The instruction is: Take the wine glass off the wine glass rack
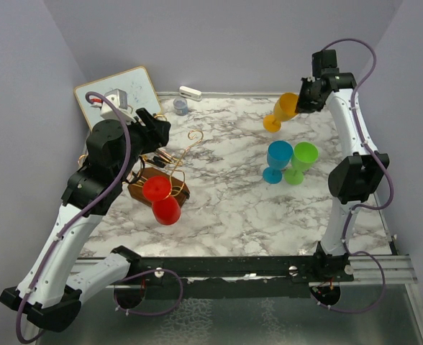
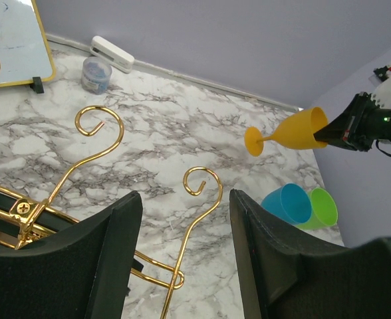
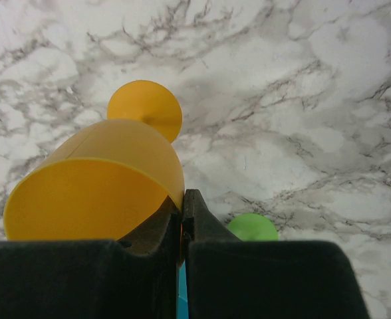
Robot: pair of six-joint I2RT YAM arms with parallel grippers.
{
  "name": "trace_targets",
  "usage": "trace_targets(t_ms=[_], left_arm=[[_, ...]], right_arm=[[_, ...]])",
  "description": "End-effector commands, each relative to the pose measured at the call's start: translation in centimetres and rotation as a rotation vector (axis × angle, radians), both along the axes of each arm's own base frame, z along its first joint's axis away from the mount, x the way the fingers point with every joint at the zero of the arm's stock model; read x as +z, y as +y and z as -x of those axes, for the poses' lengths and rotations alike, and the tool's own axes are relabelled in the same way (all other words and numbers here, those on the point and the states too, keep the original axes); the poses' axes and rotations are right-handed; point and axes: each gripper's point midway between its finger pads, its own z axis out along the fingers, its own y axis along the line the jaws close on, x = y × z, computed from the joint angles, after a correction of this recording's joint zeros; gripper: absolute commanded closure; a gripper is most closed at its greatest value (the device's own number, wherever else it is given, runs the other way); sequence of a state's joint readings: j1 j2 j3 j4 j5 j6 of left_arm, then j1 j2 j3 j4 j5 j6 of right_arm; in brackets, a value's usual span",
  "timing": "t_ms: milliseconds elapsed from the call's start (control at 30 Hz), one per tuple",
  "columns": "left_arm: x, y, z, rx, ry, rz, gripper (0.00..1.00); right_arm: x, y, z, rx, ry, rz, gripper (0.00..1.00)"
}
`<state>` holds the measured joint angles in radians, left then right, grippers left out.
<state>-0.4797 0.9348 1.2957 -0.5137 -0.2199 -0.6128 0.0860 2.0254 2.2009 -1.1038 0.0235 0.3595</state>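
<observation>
Left hand (image 2: 185, 206), fingers apart, by one wine glass rack (image 1: 141, 190) holding one red wine glass (image 1: 165, 205), right hand (image 3: 182, 199) clamped on one orange wine glass (image 3: 96, 179), one blue glass (image 1: 278, 159), one green glass (image 1: 301, 159) on desk (image 1: 226, 208)

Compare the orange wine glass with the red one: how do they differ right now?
The orange wine glass is pinched at its rim by the right gripper, clear of the table; the red wine glass hangs on the wine glass rack, ungripped. The orange one lies sideways, foot pointing away from the gripper; the red one hangs foot up, bowl down. Both are opaque stemmed glasses of the same shape.
</observation>
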Motion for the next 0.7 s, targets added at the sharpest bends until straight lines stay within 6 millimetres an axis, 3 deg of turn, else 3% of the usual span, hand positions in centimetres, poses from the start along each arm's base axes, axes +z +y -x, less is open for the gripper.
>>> trace_targets(t_ms=[0, 267, 400, 667], left_arm=[[1.0, 0.5, 0.5, 0.001, -0.009, -0.022, 0.43], [-0.6, 1.4, 1.1, 0.028, 0.033, -0.052, 0.43], [-1.4, 1.9, 1.6, 0.041, 0.063, -0.068, 0.43], [-1.8, 3.4, 3.5, 0.073, 0.095, -0.081, 0.43]], right_arm=[[-3.0, 0.4, 1.8, 0.067, 0.099, 0.050, 0.99], [-5.6, 0.8, 3.2, 0.103, 0.157, 0.142, 0.99], [-6.1, 1.9, 3.1, 0.127, 0.168, 0.171, 0.99], [-6.5, 2.4, 3.1, 0.129, 0.182, 0.219, 0.99]])
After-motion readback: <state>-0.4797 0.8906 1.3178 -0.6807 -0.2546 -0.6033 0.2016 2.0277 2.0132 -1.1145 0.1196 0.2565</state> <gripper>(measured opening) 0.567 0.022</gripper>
